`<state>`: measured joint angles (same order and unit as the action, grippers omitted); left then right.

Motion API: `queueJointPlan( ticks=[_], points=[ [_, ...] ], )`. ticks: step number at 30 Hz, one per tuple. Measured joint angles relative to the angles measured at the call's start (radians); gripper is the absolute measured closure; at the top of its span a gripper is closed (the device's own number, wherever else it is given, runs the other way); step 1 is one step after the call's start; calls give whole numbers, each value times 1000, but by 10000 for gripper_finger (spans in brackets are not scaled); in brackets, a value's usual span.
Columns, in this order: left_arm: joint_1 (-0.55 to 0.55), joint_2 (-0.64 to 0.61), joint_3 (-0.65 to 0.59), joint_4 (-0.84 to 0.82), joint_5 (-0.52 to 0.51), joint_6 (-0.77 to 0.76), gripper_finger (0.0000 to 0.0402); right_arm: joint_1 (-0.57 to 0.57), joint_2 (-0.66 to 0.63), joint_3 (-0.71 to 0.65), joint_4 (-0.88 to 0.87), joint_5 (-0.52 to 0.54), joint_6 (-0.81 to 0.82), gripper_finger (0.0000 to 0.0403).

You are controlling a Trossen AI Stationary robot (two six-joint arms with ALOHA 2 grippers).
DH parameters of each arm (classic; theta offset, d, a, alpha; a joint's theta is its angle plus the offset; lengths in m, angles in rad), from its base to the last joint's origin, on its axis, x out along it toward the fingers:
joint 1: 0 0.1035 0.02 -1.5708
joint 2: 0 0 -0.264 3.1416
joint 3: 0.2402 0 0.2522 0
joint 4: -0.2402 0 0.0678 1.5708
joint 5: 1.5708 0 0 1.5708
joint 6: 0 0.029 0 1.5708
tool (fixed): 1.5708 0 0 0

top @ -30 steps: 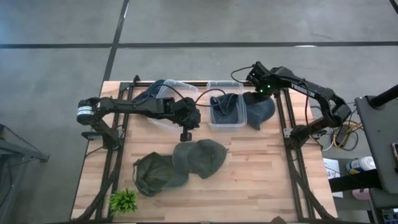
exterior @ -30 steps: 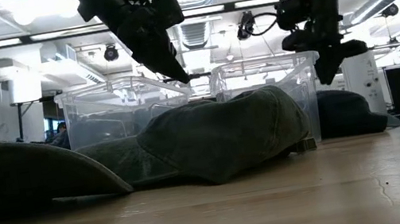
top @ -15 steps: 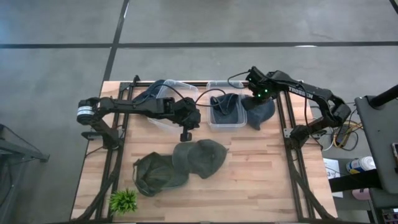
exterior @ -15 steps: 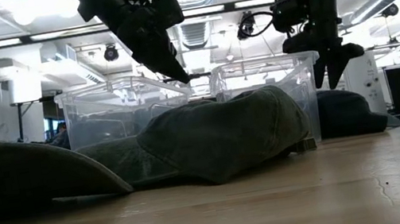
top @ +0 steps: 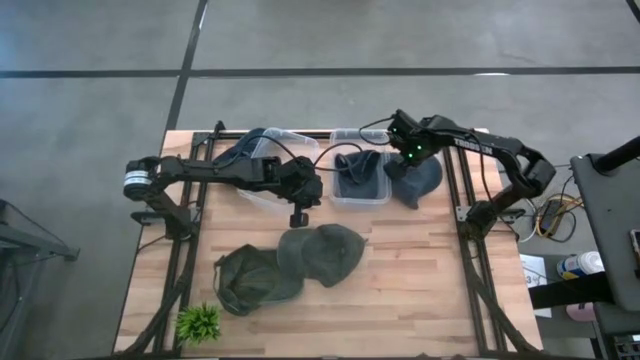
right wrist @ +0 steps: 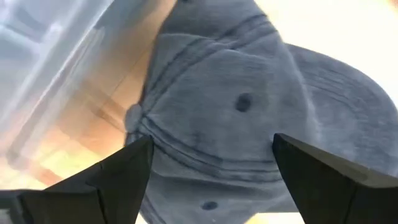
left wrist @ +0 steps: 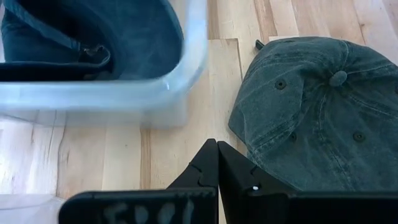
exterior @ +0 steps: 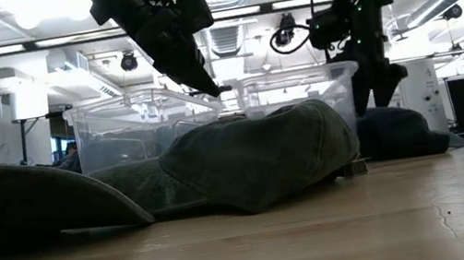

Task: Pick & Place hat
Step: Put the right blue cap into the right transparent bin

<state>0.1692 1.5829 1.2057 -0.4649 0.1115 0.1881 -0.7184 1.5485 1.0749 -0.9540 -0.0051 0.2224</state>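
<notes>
A blue denim hat (top: 420, 182) lies crown up on the table, just right of the right clear bin (top: 362, 196). My right gripper (right wrist: 211, 168) hangs open right over its crown (right wrist: 244, 101), pointing down, one finger on either side of it; I see no contact. In the low view my right gripper (exterior: 373, 79) is just right of the right bin, above the blue hat (exterior: 400, 131). My left gripper (top: 298, 216) hovers shut above bare table, between the left bin (top: 262, 190) and a green hat (left wrist: 311, 112).
Another blue hat (top: 362, 170) lies inside the right bin, and a dark hat (top: 245, 152) just left of the left bin. Two green hats (top: 322, 252) (top: 255, 278) lie mid-table, toward the near edge. A small plant (top: 198, 322) stands at the near left corner. Bare wood lies near right.
My right gripper has opened wide, rolled about its own axis, and sunk toward the blue hat while shifting a little toward the table's left, next to the right bin. The hats lie as before.
</notes>
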Motion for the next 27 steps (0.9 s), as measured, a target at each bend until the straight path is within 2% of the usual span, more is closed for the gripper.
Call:
queueJointPlan(
  ticks=[3,6,9,14,17,23,27],
  points=[
    [0,0,0,-1,0,-6,401,1,33,1,5,-23,-3,94],
    [0,0,0,-4,0,-7,401,0,46,-6,0,-13,-1,131],
    [0,0,0,-8,0,-9,401,1,39,-9,-18,-11,2,192],
    [0,0,0,-8,0,-9,401,-2,38,-17,-33,-14,5,320],
    [0,0,0,-8,0,-9,401,4,12,-1,-34,-23,4,379],
    [0,0,0,-8,0,-9,401,33,-116,44,-73,-38,29,393],
    [0,0,0,-7,0,-9,401,57,-275,73,-94,-146,137,393]
  ],
)
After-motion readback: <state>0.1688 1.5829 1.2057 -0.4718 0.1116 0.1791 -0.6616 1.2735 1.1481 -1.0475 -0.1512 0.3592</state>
